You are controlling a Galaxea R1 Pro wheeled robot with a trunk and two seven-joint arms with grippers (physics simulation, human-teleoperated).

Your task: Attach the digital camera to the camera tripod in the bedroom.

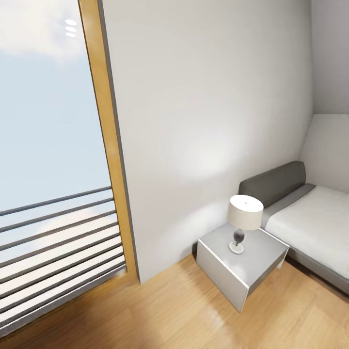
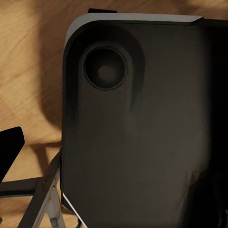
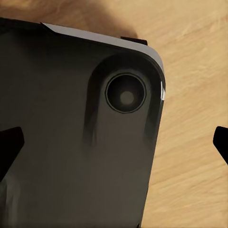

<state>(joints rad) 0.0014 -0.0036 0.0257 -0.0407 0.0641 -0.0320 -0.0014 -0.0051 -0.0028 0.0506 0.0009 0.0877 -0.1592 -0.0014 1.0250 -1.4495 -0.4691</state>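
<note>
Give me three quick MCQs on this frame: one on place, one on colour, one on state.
1. Where does the lamp stand?
A. on the white bedside table
B. on the bed
C. on the floor

2. What colour is the bed's headboard?
A. yellow
B. grey
C. red

3. How does the lamp stand?
A. tipped on its side
B. hanging from the wall
C. upright on its base

Answers: 1 A, its round base rests on top of the bedside table beside the bed. 2 B, the head view shows a dark grey cushion against the wall. 3 C, the shade sits straight above the stem and foot.
</note>
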